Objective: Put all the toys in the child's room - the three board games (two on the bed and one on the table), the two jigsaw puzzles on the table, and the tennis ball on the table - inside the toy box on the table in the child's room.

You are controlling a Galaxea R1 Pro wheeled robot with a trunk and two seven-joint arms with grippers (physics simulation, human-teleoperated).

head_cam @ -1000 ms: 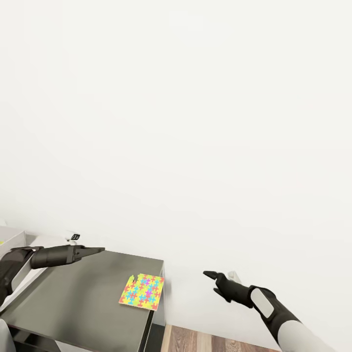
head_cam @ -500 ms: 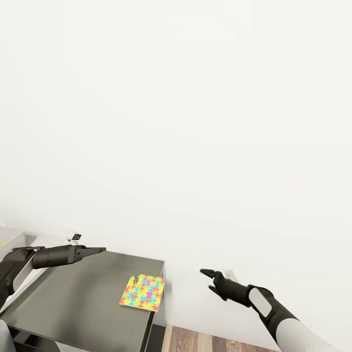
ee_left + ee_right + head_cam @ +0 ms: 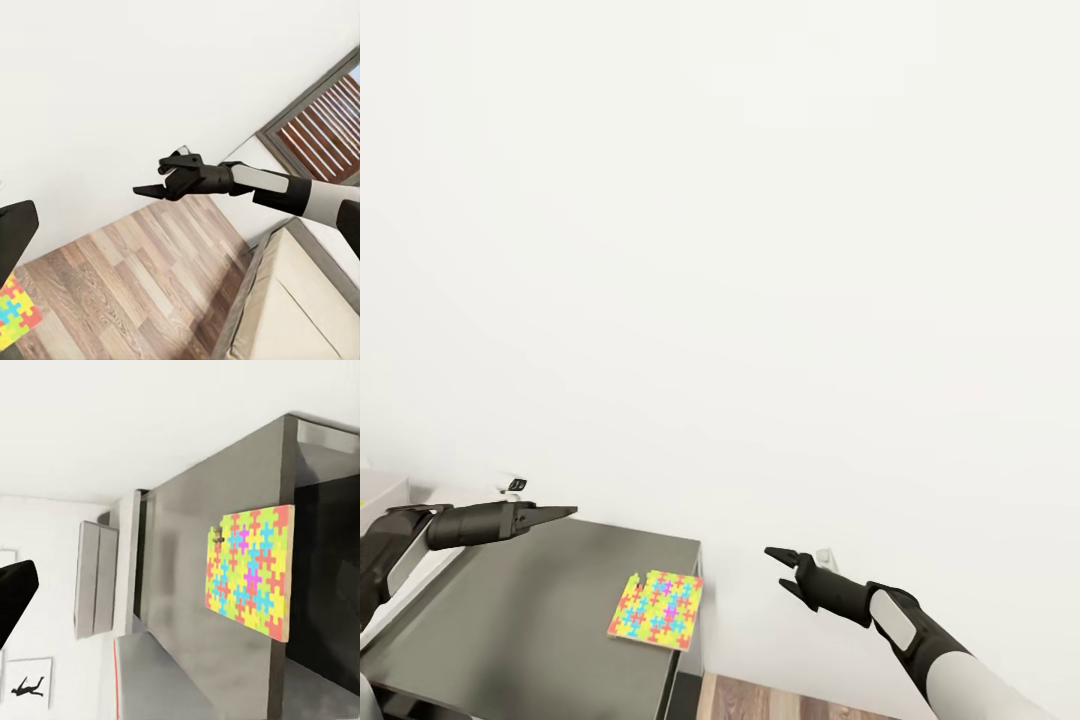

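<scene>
A plain white wall point(image 3: 760, 250) takes up most of the head view. Below it stands the dark grey desk top point(image 3: 530, 620), the landmark here; a strip of wood-plank floor point(image 3: 790, 700) shows just past its far corner. Beside the desk top, away from the floor strip, is a light grey bin point(image 3: 97, 577), probably the toy box, though its inside cannot be seen.

One jigsaw puzzle point(image 3: 657, 610) lies flat on the desk top, close to the corner nearest the floor strip, one edge sticking out past the desk's edge.

The left gripper point(image 3: 555, 514) hangs above the desk top's other side, well apart from the puzzle, holding nothing, its fingers spread wide open. The right gripper point(image 3: 778, 563) hangs off the desk, over the floor, empty, its fingers slightly parted.

The puzzle looks thin, light and stiff, lying flush, so a pinch from above would likely find no purchase. Pinching the edge that overhangs the desk seems the better hold.
</scene>
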